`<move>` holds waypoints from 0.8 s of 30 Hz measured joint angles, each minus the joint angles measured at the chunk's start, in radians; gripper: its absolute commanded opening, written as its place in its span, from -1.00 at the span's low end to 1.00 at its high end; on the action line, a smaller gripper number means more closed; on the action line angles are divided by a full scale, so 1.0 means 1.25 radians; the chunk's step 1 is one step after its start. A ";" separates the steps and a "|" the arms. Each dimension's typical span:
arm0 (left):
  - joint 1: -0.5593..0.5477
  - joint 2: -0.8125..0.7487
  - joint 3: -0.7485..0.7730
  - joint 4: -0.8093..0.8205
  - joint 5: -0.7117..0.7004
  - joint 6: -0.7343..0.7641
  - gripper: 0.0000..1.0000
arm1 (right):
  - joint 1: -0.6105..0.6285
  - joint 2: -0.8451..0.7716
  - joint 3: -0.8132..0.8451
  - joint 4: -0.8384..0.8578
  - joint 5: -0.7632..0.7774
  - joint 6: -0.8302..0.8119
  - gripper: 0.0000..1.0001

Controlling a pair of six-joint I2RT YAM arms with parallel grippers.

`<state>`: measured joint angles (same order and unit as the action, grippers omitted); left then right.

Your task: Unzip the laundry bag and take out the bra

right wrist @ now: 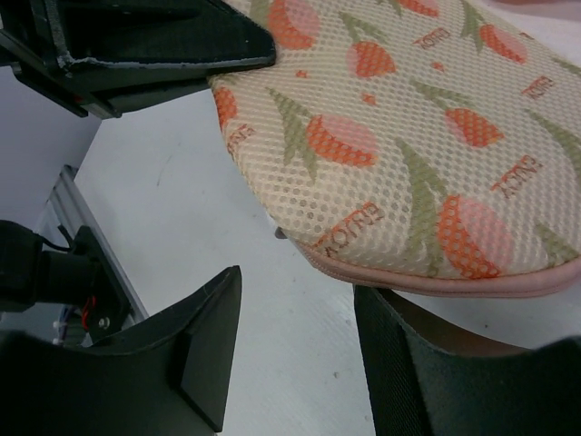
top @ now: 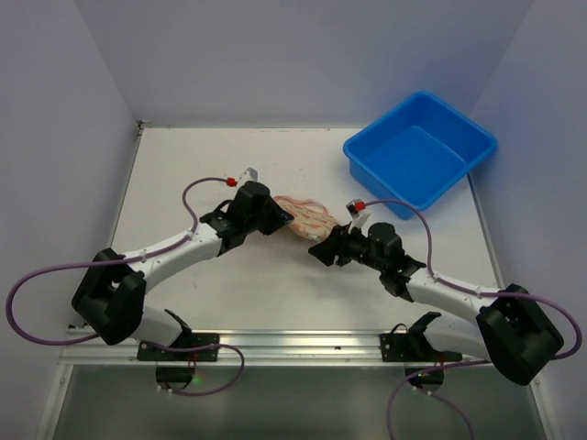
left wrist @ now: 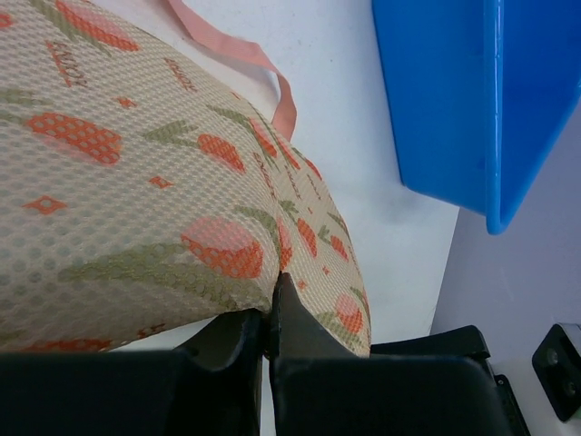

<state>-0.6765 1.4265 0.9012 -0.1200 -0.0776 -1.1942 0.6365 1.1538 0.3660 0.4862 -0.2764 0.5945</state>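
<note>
The laundry bag [top: 309, 218] is held up zipped shut above mid-table, cream mesh with orange-pink print. My left gripper [top: 284, 218] is shut on its left edge; in the left wrist view the fingers [left wrist: 295, 331] pinch a fold of the bag [left wrist: 136, 191], with the pink loop handle [left wrist: 241, 54] lying behind. My right gripper [top: 318, 251] is open at the bag's near edge. In the right wrist view [right wrist: 295, 286] its jaws stand wide, just under the pink zipper trim [right wrist: 436, 277], gripping nothing. A small dark tab [right wrist: 280, 234] shows at the trim's end. The bra is hidden.
A blue plastic tub [top: 420, 151] stands at the back right, close beside the bag in the left wrist view [left wrist: 454, 100]. The left gripper's body [right wrist: 154, 45] shows in the right wrist view, close to the bag. Bare white table [top: 193, 156] lies left and in front.
</note>
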 measured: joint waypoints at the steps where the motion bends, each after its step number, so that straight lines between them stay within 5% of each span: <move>1: 0.001 0.000 0.000 0.000 0.000 0.000 -1.00 | 0.000 0.004 0.003 0.003 -0.006 0.000 0.10; 17: 0.002 0.000 -0.027 0.017 0.005 0.000 -1.00 | 0.000 0.012 0.056 0.002 -0.025 -0.005 -0.07; 24: 0.006 0.000 -0.028 0.022 0.011 0.001 -1.00 | 0.000 0.020 0.064 -0.014 -0.018 -0.013 -0.45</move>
<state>-0.6685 1.4265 0.8665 -0.0925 -0.0639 -1.1931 0.6365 1.1782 0.4458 0.4690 -0.2993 0.5777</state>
